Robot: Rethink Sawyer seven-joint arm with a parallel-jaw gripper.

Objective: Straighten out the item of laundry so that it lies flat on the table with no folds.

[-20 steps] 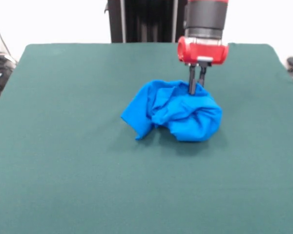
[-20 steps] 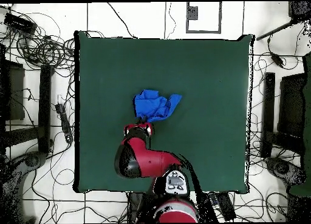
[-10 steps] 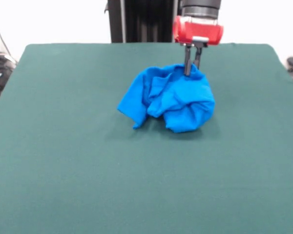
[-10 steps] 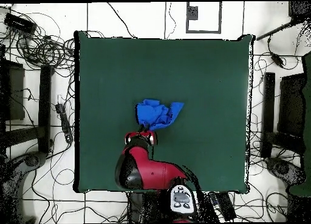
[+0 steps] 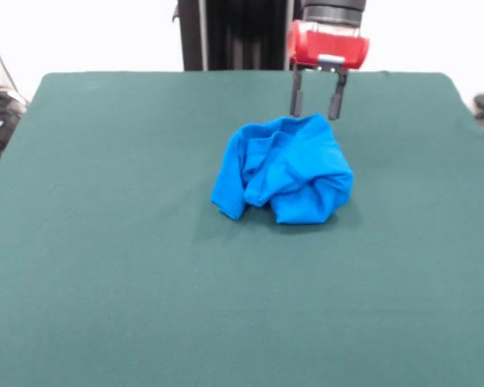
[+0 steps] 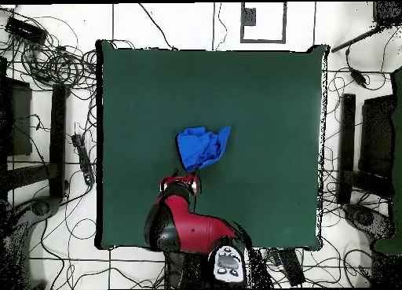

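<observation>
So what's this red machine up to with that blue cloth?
A red robot arm is meant to spread a blue shirt flat on the green table. Right now its claw is open and hangs just above the far edge of the shirt, not holding it. The shirt lies in a crumpled heap near the table's middle, so the flattening is not yet done.

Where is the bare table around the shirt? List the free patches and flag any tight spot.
In the front view the table is bare green felt from the crumpled blue shirt out to the near edge, and out to both side edges. The only crowded spot is just behind the shirt, where the open gripper hangs over its far edge.
</observation>
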